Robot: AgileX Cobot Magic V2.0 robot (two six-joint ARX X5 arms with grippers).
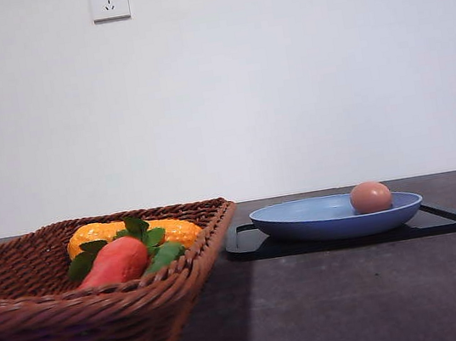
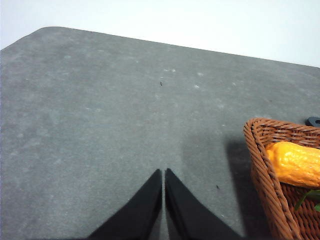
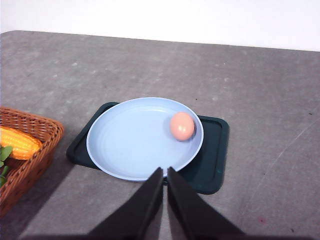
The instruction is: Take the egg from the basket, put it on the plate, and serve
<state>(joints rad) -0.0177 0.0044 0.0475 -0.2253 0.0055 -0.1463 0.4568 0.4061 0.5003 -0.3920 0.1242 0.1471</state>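
With the egg (image 3: 182, 126) already on the blue plate (image 3: 130, 150) beside the basket (image 1: 105, 326), both pincers, left (image 2: 163, 172) and right (image 3: 165, 171), are clenched empty, so serving likely comes next.

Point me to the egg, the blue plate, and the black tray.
Small pinkish-brown oval egg (image 3: 182, 126): right wrist view, centre of shell.
Wide shallow blue plate (image 3: 130, 142): right wrist view, bare floor.
Flat black rectangular tray (image 3: 214, 150): right wrist view, exposed side beside the plate.

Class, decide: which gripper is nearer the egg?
Right. The right gripper hovers shut at the plate edge, near the egg; the left gripper, shut, hangs over bare table beyond the basket.
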